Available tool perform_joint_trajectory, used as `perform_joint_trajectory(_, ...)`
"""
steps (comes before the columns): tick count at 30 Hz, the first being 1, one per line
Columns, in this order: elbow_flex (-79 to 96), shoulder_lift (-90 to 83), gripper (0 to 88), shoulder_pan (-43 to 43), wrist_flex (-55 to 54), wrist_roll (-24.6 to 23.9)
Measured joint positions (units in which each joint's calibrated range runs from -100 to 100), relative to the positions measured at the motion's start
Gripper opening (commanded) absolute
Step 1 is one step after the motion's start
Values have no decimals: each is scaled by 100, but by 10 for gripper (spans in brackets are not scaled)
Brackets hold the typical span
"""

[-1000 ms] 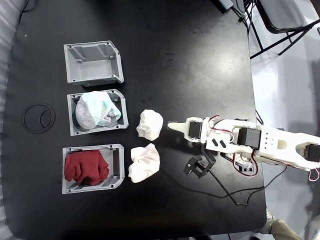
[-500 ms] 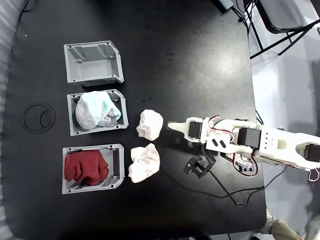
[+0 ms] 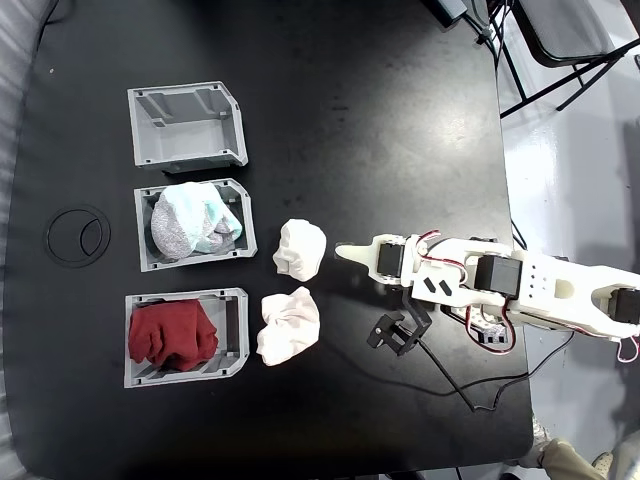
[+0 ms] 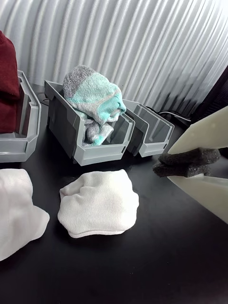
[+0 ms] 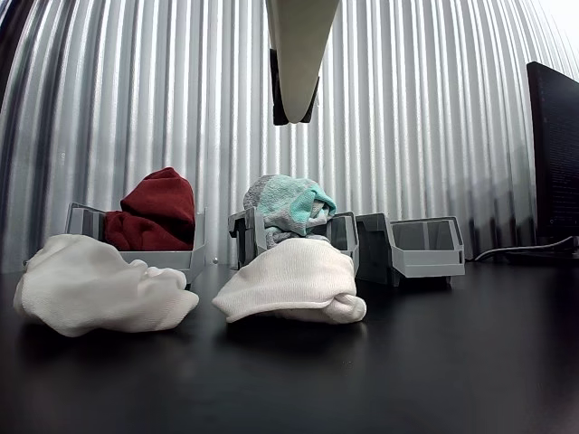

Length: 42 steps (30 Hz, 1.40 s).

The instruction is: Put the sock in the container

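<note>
Black table (image 3: 380,100) carries three grey bins in a column in the fixed view. Your sock (image 3: 192,219) sits inside the middle container (image 3: 247,228), heaped above its rim in the wrist view (image 4: 93,97). Dark red cloth (image 3: 172,334) fills the neighbouring bin. Two white balled socks (image 3: 300,248) lie just beside the bins. Your gripper (image 3: 345,251) is near them, jaws closed, holding nothing.
</note>
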Motion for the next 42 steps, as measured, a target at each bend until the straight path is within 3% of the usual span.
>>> perform_joint_trajectory(42,595,-1532,14,0,0,0)
